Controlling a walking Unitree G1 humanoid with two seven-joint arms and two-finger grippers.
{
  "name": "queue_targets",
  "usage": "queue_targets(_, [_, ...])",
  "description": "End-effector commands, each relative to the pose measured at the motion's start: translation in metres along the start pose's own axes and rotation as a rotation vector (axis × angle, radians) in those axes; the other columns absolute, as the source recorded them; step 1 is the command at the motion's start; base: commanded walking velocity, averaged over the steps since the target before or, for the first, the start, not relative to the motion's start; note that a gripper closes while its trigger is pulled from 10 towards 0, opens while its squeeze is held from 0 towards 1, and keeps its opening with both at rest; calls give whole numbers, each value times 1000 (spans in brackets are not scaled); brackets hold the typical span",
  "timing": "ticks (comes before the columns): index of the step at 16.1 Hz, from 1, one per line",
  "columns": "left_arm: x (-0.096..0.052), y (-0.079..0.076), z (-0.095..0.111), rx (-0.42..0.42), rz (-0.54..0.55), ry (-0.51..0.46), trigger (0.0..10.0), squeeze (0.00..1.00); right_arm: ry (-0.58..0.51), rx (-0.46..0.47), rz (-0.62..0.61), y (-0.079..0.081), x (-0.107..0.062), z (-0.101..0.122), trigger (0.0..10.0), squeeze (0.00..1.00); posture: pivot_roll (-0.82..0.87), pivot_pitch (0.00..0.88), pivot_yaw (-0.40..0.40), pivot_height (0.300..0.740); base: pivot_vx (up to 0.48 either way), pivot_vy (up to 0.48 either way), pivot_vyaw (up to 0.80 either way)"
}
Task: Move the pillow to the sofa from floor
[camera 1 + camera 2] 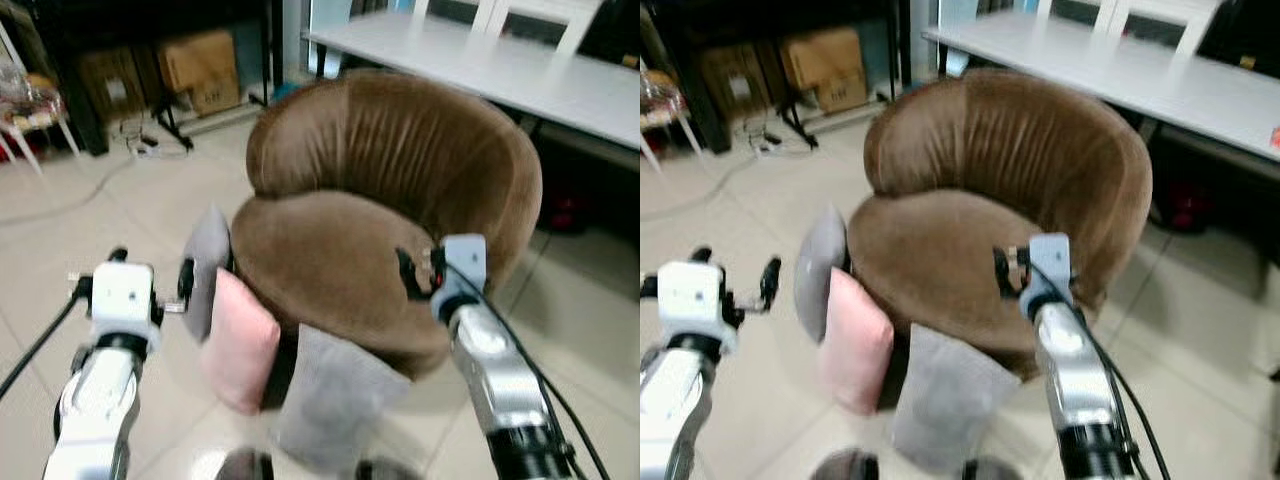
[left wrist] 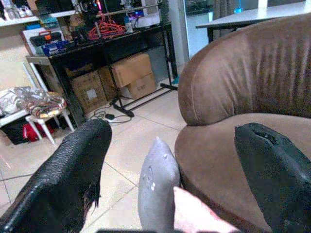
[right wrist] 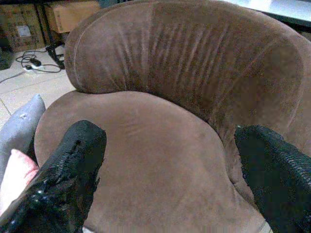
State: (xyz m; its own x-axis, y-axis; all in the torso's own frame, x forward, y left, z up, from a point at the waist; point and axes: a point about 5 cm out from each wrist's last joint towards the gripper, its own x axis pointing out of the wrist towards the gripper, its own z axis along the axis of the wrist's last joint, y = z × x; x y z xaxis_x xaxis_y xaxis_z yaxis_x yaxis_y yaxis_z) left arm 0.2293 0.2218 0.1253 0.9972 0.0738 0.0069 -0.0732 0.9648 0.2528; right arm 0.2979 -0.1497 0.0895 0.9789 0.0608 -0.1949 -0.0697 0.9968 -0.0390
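pillows: three against sofa (image 1: 380, 230) | left hand (image 2: 170, 160): spread, empty

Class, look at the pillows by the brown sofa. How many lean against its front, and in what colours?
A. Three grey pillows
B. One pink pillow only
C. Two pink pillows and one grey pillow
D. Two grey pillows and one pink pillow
D: a grey pillow, a pink pillow and a second grey pillow stand on the floor against the brown sofa.
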Motion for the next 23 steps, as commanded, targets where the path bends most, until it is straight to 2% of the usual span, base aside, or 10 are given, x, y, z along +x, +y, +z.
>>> queue_targets(1, [-1, -1, -2, 6, -9, 11, 10000, 0, -12, -10, -5, -1, 0, 3, 10000, 0, -31, 0, -41, 626, 0, 0, 0])
queue_targets(2, [-1, -1, -2, 9, -11, 12, 10000, 0, -21, -58, -8, -1, 1, 3, 10000, 0, -32, 0, -41, 616, 0, 0, 0])
queue_targets(7, [1, -4, -5, -19, -33, 27, 10000, 35, -37, -49, -10, 1, 1, 5, 10000, 0, -41, 0, -35, 616, 0, 0, 0])
queue_targets(8, [1, -5, -5, -29, -35, 31, 10000, 216, -28, -38, -7, 1, 1, 4, 10000, 0, -42, 0, -34, 616, 0, 0, 0])
queue_targets(9, [1, -5, -5, -35, -37, 32, 10000, 455, -25, -25, 0, 1, 1, 3, 10000, 0, -42, 0, -34, 616, 0, 0, 0])
queue_targets(10, [2, -5, -5, -31, -41, 29, 10000, 796, -26, -27, 8, 1, 0, 3, 10000, 973, -42, 0, -36, 616, 0, 0, 0])
queue_targets(11, [2, -5, -4, -21, -42, 22, 10000, 843, -38, -54, 8, 0, 0, 3, 10000, 1000, -42, 0, -36, 616, 0, 0, 0])
queue_targets(13, [2, -4, -4, -5, -42, 15, 10000, 839, -50, -74, 6, -1, 0, 3, 10000, 1000, -39, 0, -37, 616, 0, 0, 0])
queue_targets(15, [3, -2, -2, 8, -43, 4, 10000, 835, -60, 10, 45, 1, 0, 3, 10000, 1000, -39, 0, -34, 616, 0, 0, 0])
queue_targets(23, [5, -3, -2, -2, -54, -4, 10000, 804, -44, 26, 16, 1, 3, 3, 10000, 1000, -38, 0, -33, 616, 231, 0, 0])
